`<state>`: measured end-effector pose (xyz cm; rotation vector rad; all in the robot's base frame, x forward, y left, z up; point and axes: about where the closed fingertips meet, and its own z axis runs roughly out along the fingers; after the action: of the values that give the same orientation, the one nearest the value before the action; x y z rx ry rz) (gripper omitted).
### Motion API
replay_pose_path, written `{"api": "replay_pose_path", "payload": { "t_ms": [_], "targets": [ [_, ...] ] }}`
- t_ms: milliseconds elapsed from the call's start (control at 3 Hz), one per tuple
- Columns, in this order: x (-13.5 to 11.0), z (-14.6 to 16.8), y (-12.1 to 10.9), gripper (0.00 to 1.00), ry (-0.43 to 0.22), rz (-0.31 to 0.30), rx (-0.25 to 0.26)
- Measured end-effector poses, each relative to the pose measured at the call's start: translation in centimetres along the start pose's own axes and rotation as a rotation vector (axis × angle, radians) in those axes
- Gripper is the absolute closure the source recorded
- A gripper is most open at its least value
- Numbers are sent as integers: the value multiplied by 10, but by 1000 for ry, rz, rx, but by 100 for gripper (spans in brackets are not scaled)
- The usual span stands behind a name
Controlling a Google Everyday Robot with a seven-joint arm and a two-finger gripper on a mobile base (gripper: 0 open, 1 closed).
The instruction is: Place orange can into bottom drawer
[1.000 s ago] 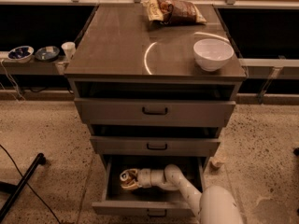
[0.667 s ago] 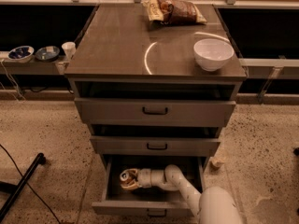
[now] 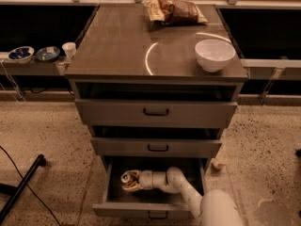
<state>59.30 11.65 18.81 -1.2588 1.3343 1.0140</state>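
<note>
The bottom drawer (image 3: 155, 208) of the grey-brown cabinet is pulled open. My white arm reaches from the lower right down into it. My gripper (image 3: 133, 181) is inside the drawer at its left side, low near the drawer floor. It is opening at the orange can (image 3: 128, 178), which lies sideways with its silver end facing left. The two shallower drawers above are slightly ajar.
On the cabinet top (image 3: 122, 46) stand a white bowl (image 3: 214, 54) at the right and a crinkled chip bag (image 3: 175, 11) at the back. Two small bowls (image 3: 21, 53) and a white cup (image 3: 69, 50) sit on a low shelf at left. A black pole (image 3: 21, 187) lies on the floor at left.
</note>
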Motion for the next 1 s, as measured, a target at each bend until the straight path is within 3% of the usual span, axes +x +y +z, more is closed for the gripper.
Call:
{"api": "replay_pose_path", "payload": {
  "t_ms": [1000],
  "targets": [
    [0,0,0,14,0,0,0]
  ]
}}
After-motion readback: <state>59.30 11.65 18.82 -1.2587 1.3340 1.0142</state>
